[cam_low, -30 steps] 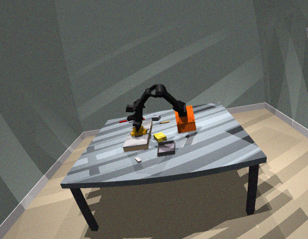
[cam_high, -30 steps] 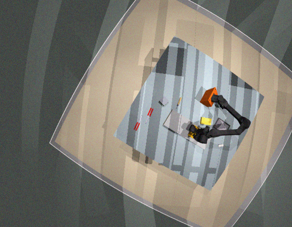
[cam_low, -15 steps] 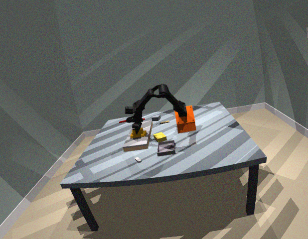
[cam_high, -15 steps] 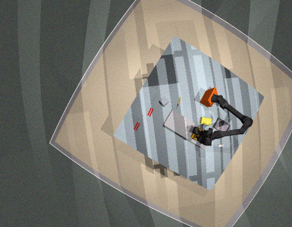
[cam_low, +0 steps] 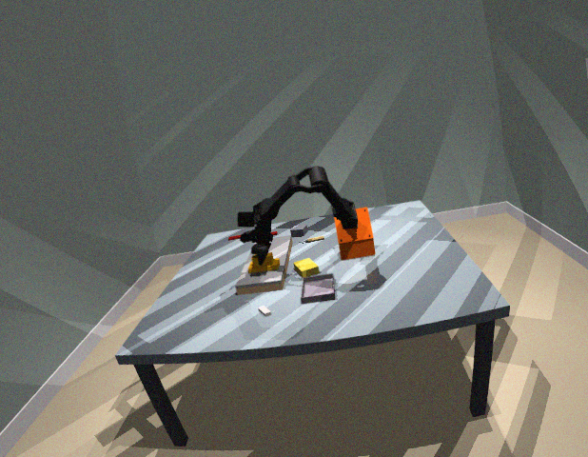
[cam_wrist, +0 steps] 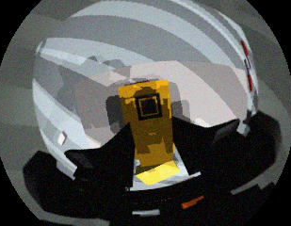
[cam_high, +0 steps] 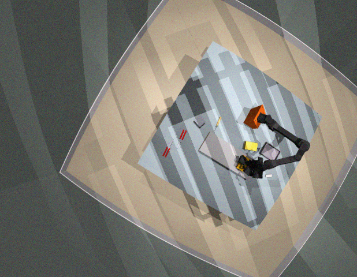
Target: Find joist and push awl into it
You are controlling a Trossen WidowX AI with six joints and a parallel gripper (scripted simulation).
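The yellow-orange stud finder [cam_high: 241,166] [cam_low: 257,267] [cam_wrist: 152,146] is at the end of the pale floor panel [cam_high: 214,147] [cam_low: 260,287] [cam_wrist: 206,89] nearer the tray, and appears to rest on its top. Its square display is dark in the wrist view. My gripper [cam_low: 261,260] [cam_wrist: 149,120] is shut on the stud finder from above. The open tray [cam_high: 270,151] [cam_low: 318,299] is beside that end of the panel, with nothing visible inside. The awl [cam_high: 218,120] [cam_low: 315,239], with its yellow-tan handle, lies on the table beyond the panel's far end. No hole is discernible; the gripper hides part of the panel.
A yellow block [cam_high: 250,146] [cam_low: 305,267] [cam_wrist: 156,174] sits between panel and tray. A small white block [cam_high: 268,175] [cam_low: 264,310] [cam_wrist: 62,137] lies near the panel's end. An orange box [cam_high: 253,118] [cam_low: 356,241] stands at the arm's base. A dark angled piece [cam_high: 199,124] and red-handled items lie beyond the panel.
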